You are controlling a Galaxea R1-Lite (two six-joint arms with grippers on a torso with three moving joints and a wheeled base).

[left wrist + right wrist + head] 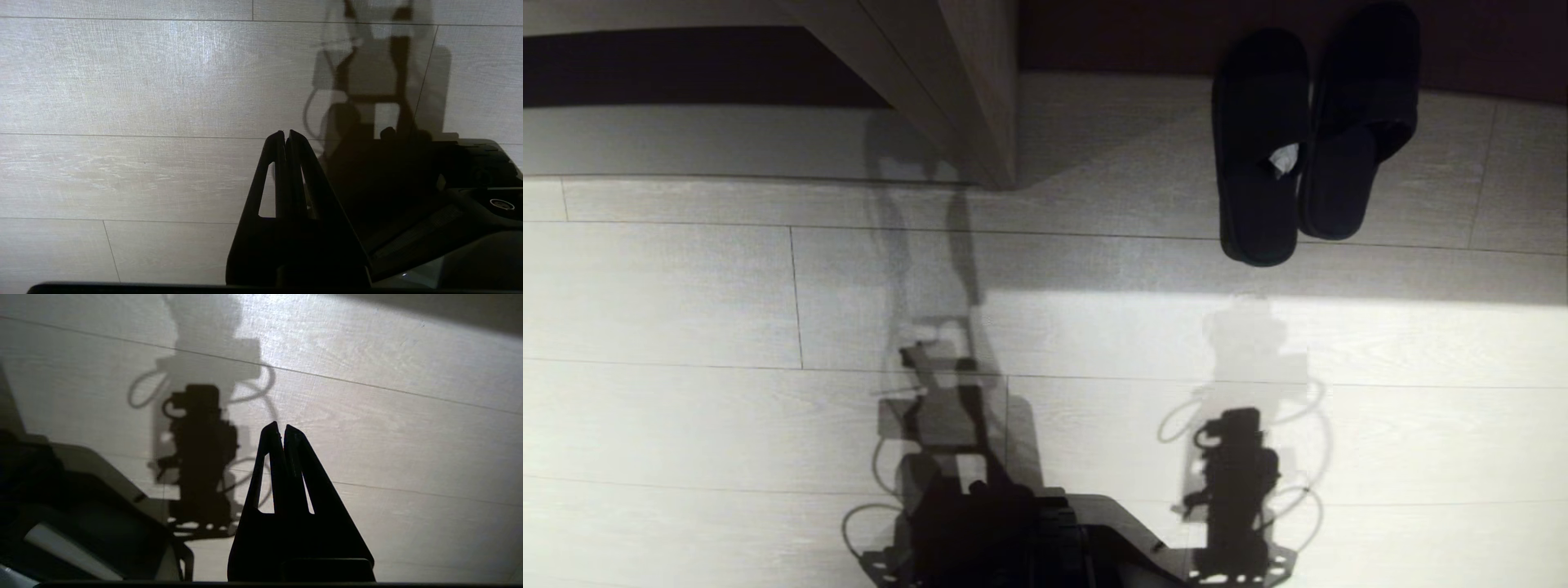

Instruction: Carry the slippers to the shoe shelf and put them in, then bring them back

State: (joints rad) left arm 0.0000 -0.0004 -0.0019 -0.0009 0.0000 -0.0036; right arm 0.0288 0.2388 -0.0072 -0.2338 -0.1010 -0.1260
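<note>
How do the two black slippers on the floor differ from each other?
The left slipper has a small white tag on its insole; the right slipper shows none. The left one reaches nearer the robot; the right one sits farther back. Both are black, open-heeled, side by side, toes pointing away.

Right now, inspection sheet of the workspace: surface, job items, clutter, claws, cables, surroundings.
Surface: pale wood-grain plank floor, part lit, part shaded.
Job's things: slippers, black pair side by side, resting partly in the shoe shelf opening, heels out over the floor; white tag on one insole.
Clutter: nothing seen.
Claws: left claw shut, empty, over bare floor; right claw shut, empty, over bare floor.
Cables: only looped shadows on the floor.
Surroundings: shelf's upright divider; robot base at the near edge.
</note>
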